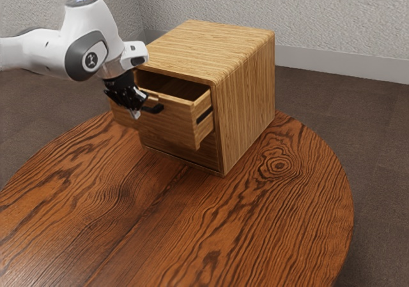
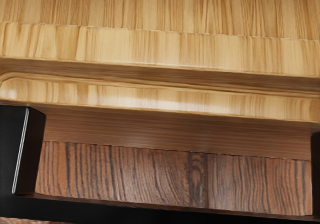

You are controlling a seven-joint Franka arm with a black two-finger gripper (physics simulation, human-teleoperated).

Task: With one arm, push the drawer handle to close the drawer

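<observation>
My hand (image 1: 136, 108) is right by the wide black handle (image 2: 100, 210) on the front of the light-brown, stripy wooden drawer (image 1: 180, 123). I cannot tell if my hand is spread out or pressed together, and I cannot tell if it is touching the handle. The drawer is sticking out of the boxy wooden cabinet (image 1: 246, 95), up near the top, and I can see its dark inside. So it is open, and the job is not done.

My white arm (image 1: 88, 38) comes in from the exterior view's left and bends down to the front of the drawer. I think that is a good place to be, because a push from the front can send the drawer back into its hole. The black strip (image 1: 204, 115) on the drawer's side may be there to help it slide.

The cabinet stands on the round, red-brown wooden table (image 1: 185, 229). It looks big and steady, and that should help it stay put when I push.

I think my next move is to press on the handle, straight toward the cabinet. I should keep the push even. If I push crooked, the drawer might stick, or my hand might slip off the handle. If I push too hard, the whole cabinet could slide.
</observation>
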